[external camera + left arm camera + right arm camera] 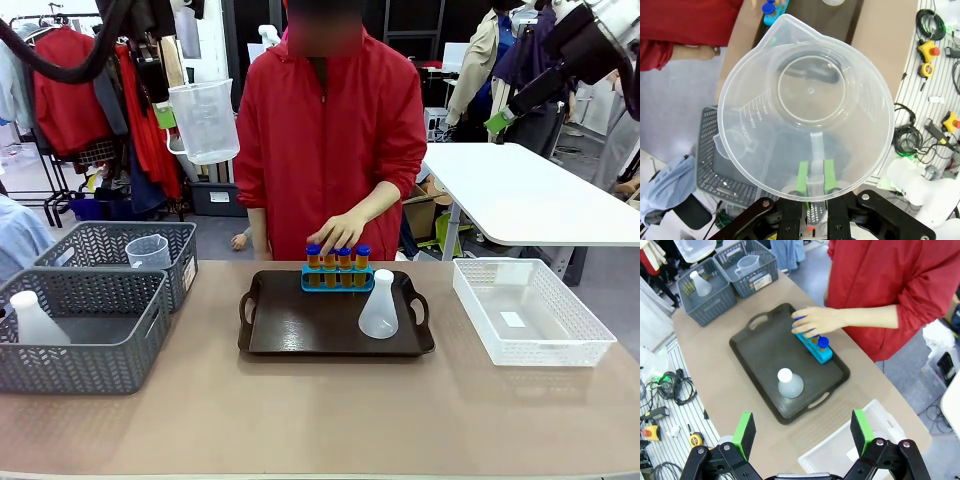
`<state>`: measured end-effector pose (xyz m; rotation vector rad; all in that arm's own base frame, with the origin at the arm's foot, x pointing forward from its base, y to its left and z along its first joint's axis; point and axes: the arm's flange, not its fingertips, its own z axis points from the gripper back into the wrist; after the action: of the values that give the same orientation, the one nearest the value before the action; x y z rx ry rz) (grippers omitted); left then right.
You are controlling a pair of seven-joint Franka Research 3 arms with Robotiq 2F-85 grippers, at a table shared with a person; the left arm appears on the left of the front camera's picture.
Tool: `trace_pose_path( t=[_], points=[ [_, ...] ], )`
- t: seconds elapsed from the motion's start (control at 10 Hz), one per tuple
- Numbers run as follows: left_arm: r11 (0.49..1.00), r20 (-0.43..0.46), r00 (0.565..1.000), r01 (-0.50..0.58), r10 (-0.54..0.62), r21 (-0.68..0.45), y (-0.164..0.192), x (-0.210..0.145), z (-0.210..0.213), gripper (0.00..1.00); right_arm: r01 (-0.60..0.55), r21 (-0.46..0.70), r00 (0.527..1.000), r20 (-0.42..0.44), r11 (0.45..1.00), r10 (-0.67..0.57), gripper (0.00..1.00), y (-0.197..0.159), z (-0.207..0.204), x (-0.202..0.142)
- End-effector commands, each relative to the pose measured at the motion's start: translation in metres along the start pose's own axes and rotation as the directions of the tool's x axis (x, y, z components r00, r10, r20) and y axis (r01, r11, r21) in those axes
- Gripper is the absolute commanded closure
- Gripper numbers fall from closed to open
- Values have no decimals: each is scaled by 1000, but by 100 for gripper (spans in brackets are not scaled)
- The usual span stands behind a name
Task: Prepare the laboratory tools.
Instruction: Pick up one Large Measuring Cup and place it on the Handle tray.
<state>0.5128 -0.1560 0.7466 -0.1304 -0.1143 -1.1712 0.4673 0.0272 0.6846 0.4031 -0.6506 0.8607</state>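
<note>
Across the table from my front camera, I see a dark tray (300, 330) in the middle of the tan table (320, 420), with the small blue rack (337, 283) at its far edge. Four orange test tubes (345, 262) with blue caps stand upright in it, and the person's hand (340, 235) rests on the caps. The conical flask (378, 305) stands upright on the tray just in front of the rack, towards the right handle. The measuring jug (205, 120) hangs in the air at upper left, well above the two grey baskets (80, 365); the near basket holds a second flask (33, 320), the far one a second jug (148, 250). A white mesh bin (540, 352) sits to the right of the tray. Through the left wrist camera I look straight into the measuring jug's mouth: the left gripper (816, 181) has its green pads (802, 180) clamped on the jug's handle, one on each side, and a grey basket shows through the clear plastic. A red sleeve (675, 30) and a corner of the rack lie at the top edge. Through the right wrist camera, the right gripper (803, 432) hangs high above the table with its fingers spread wide and nothing between them. Below it I see the tray, the conical flask upright, and the hand over the rack with the end cap clear of the person's fingers.
</note>
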Motion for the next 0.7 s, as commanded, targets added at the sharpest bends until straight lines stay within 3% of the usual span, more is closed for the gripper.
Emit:
trace_pose_path(
  t=[0.0,0.2,0.6],
  points=[
    [1000,-1,1000,0,0,0,-1,-1,3,100,-4,6,1000,6,1000,4,0,1,1,0],
    [999,-45,998,-31,33,43,-4,9,-3,100,-4,6,1000,6,1000,4,0,1,1,0],
    [985,-115,985,142,-130,101,-24,47,-16,100,-4,6,1000,6,1000,4,0,1,1,0]
  ],
)
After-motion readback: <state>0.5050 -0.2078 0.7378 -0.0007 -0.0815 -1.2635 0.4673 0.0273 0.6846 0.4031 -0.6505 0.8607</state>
